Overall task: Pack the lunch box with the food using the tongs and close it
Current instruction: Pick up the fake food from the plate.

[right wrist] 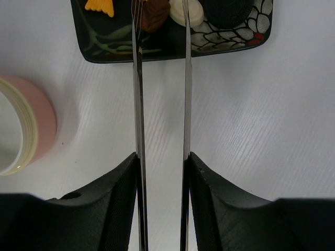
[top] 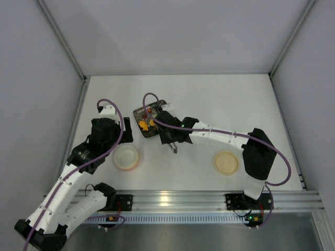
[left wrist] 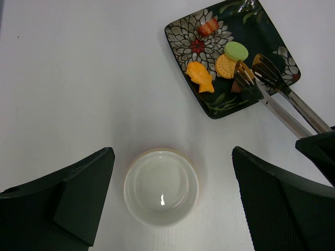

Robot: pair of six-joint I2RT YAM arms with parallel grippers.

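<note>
Two right fingers (right wrist: 104,209) pinch the tongs (right wrist: 136,104) between them.

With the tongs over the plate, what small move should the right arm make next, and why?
Probably squeeze the right gripper tighter to close the tongs on the brown piece. In the right wrist view that piece lies between their arms on the plate, and the lunch box holds no food yet.
</note>
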